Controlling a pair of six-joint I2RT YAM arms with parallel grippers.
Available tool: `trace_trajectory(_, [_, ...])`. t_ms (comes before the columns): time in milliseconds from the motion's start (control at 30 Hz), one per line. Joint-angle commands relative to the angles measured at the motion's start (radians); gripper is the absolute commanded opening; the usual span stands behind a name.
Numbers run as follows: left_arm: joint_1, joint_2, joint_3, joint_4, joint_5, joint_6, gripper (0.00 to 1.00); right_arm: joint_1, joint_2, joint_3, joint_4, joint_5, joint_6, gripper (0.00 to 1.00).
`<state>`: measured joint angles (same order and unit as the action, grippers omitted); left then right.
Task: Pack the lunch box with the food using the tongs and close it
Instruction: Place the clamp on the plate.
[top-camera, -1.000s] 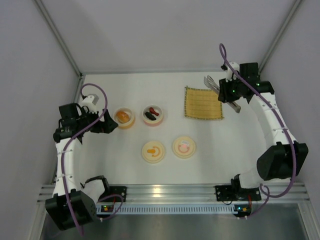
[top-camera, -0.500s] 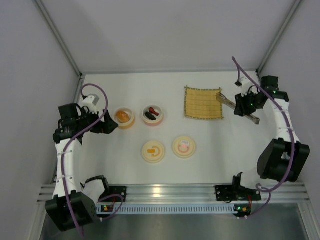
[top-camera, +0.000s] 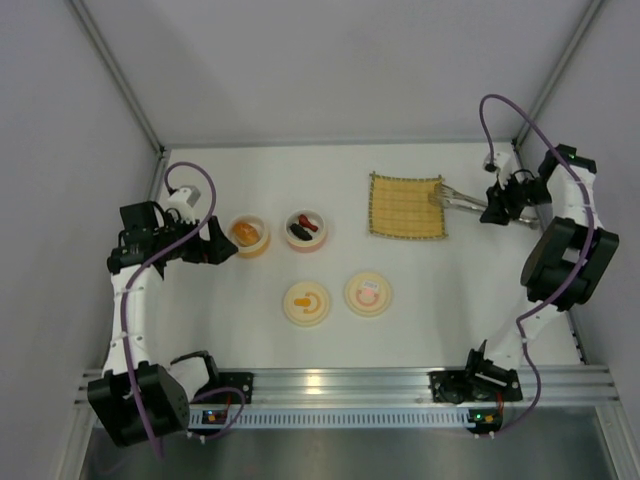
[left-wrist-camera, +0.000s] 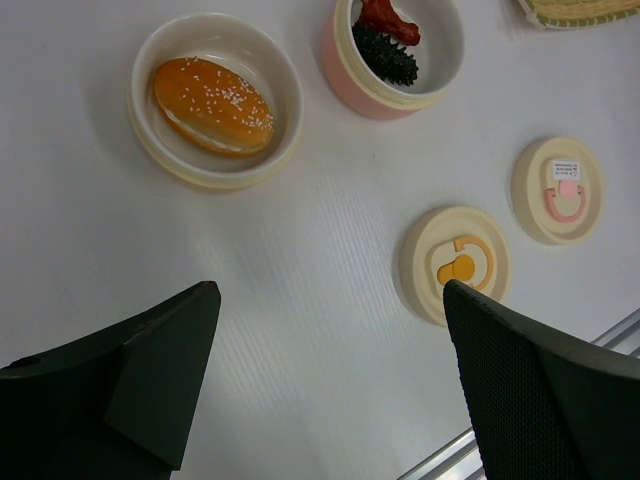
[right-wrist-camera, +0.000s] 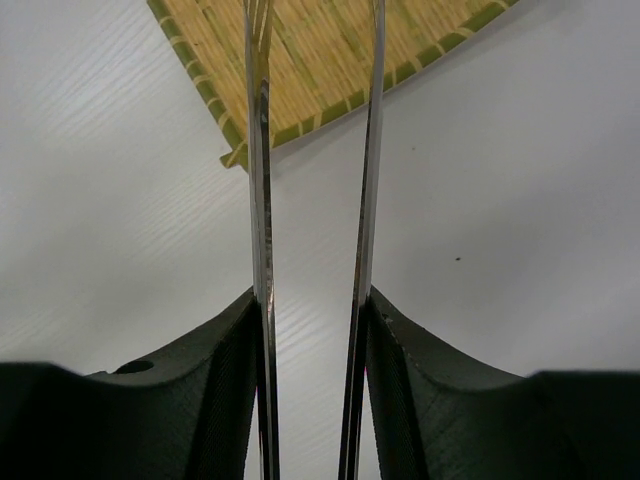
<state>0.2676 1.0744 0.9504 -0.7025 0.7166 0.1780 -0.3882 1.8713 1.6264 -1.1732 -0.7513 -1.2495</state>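
Jaws on the left gripper (left-wrist-camera: 328, 300) stand wide apart, nothing between them. It hovers at the left side of the white table (top-camera: 450, 320), pointing toward the two bowls.

- Cream bowl (left-wrist-camera: 222, 181), just right of that gripper: holds the orange-tan bun (left-wrist-camera: 212, 92), sesame-speckled, lying on its side.
- Pink bowl (left-wrist-camera: 350, 95), beside the cream one and apart from it: holds the red-brown piece (left-wrist-camera: 388, 18) and the black piece (left-wrist-camera: 385, 55), the two touching.
- Nearer the arm bases, two flat round lids lie on the table, close but apart: the orange-marked lid (top-camera: 307, 303) on the left, the pink-marked lid (top-camera: 367, 294) on the right. Neither touches a bowl.
- Bamboo mat (top-camera: 406, 207), right of the pink bowl, lies flat.
- Tongs (top-camera: 462, 201): they lie roughly level, pointing left, with their tips over the mat's right edge. Whether the tips touch the mat, I cannot tell.
- Right gripper (top-camera: 497, 205), at the far right near the wall: clamped on the tongs. The wrist view shows both silver arms running side by side between the black fingers (right-wrist-camera: 225, 380), pressed from the outside, a narrow gap left between the arms.
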Motion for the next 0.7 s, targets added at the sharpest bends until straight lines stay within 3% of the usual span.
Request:
trace_trajectory(0, [0.007,0.007,0.044,0.024,0.017,0.015,0.98,0.006,0.07,0.096,-0.043,-0.071,-0.132,0.42])
trace_trajectory(200, [0.007,0.033,0.047,0.032,0.018,0.005,0.98,0.021,0.138,0.115,0.052,-0.005,-0.154,0.42])
trace_trajectory(667, [0.008,0.053,0.057,0.038,0.001,-0.002,0.98,0.098,0.296,0.22,0.063,0.078,-0.203,0.48])
